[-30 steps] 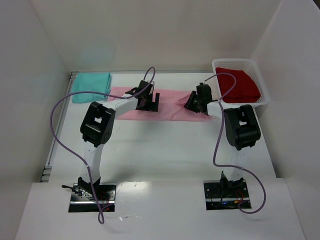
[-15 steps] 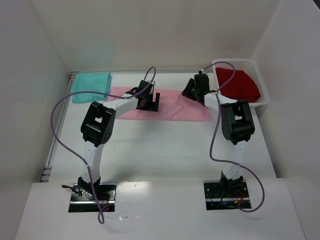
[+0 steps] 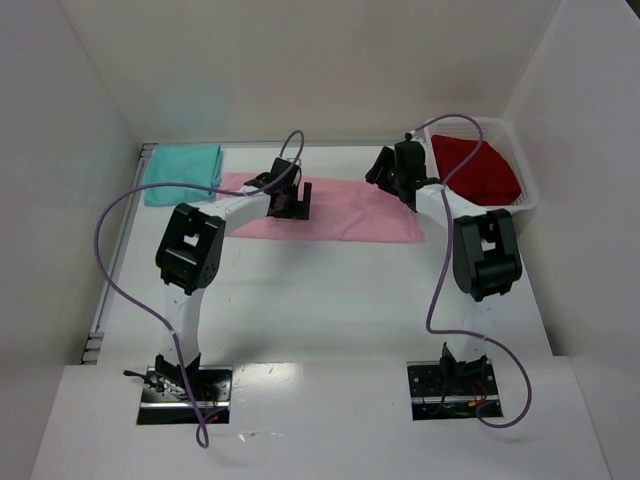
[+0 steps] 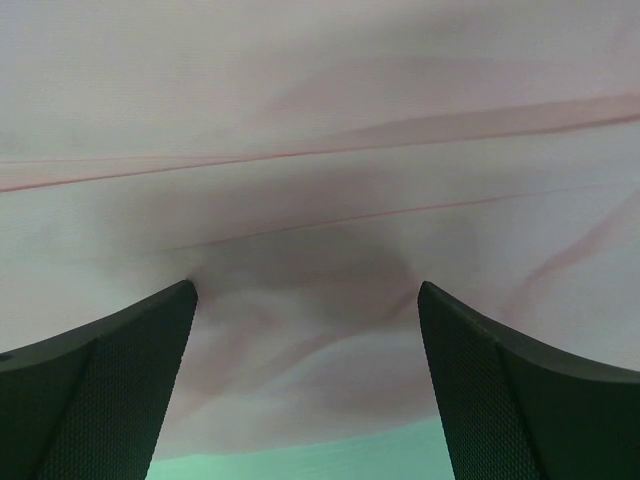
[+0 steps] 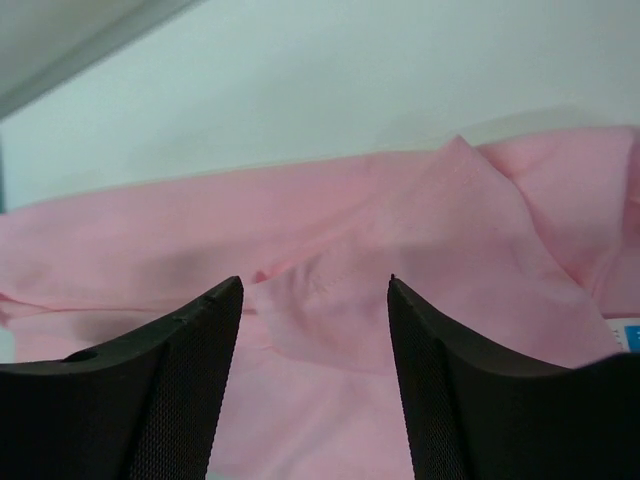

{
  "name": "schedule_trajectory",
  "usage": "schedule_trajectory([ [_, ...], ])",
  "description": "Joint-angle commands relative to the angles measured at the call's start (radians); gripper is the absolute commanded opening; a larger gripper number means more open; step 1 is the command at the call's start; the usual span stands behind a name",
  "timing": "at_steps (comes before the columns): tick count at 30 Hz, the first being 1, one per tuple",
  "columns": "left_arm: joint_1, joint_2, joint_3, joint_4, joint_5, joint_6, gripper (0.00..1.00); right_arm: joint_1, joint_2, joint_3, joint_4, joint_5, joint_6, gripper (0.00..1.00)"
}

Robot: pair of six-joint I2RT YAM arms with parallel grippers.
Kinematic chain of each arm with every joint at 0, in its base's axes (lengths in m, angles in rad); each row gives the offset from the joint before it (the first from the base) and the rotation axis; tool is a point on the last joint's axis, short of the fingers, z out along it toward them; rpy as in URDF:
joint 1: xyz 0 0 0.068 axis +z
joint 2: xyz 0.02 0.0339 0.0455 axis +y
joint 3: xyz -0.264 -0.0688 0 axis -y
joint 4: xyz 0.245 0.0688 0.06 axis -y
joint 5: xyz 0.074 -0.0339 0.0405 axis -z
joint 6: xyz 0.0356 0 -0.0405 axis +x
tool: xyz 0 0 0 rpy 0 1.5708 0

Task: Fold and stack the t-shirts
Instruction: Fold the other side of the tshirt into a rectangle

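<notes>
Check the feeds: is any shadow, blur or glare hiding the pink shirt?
Left wrist: the pink shirt fills the view, soft-focused, with a dark shadow between the fingers of the left end effector. Right wrist: evenly lit, slightly blurred, the right end effector near-black. Top external: flat even light, no glare, only faint shadows on the table.

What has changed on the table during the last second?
The right pincer opened, let go of the pink t-shirt and moved toward the far wall. The left pincer stays open over it. The teal t-shirt and red t-shirt did not move.
</notes>
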Motion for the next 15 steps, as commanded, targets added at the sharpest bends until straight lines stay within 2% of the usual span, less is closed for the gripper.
schedule_trajectory([
  [1, 0.039, -0.129, -0.006, -0.002, -0.071, 0.006, 0.99, 0.009, -0.180, -0.061, 0.011, 0.046, -0.024, 0.66],
  [5, 0.078, -0.187, -0.017, -0.002, -0.088, 0.069, 0.99, 0.009, -0.289, -0.148, 0.026, 0.046, -0.043, 0.67],
  [12, 0.144, -0.175, -0.019, -0.016, -0.029, 0.096, 0.99, 0.009, -0.328, -0.260, 0.015, 0.003, -0.044, 0.64],
  [15, 0.144, -0.175, -0.040, -0.006, 0.027, 0.239, 0.99, 0.009, -0.328, -0.306, 0.044, -0.008, -0.044, 0.64],
])
